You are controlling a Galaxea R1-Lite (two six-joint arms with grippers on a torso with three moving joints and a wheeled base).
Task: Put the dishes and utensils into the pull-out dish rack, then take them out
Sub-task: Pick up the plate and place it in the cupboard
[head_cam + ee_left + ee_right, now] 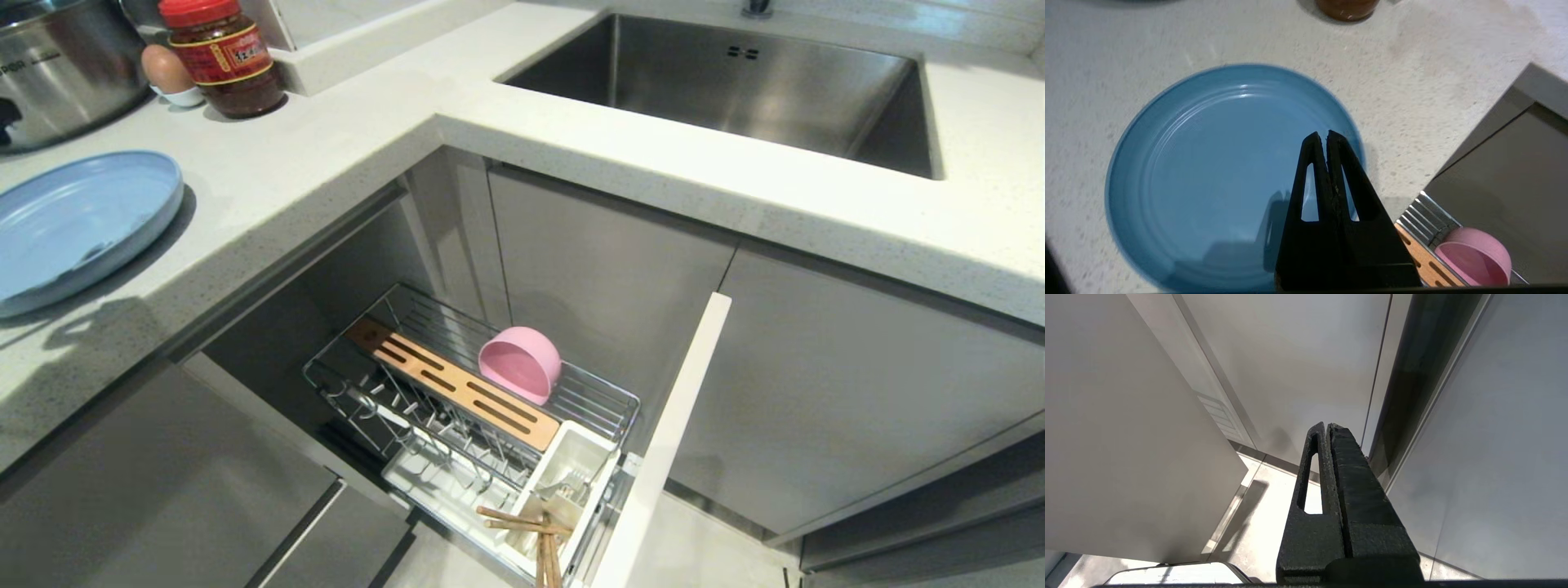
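While empty, left pincer (1327,134) above plate (1208,163).

Table (343,155): plate (77,220) at its left edge; behind it, pot (57,65), egg (166,69) in a cup, and sauce jar (220,53) to the right. Sink (735,82) set into the table, far right. Below the table: pull-out dish rack (465,416), drawn forward. In it: bowl (521,363) tipped on its side right of the wooden strip (457,392); utensil cup (563,482) at the front, holding chopsticks (531,527) and, apparently, a fork (563,490). Left tool (1327,136) above the plate's near rim.
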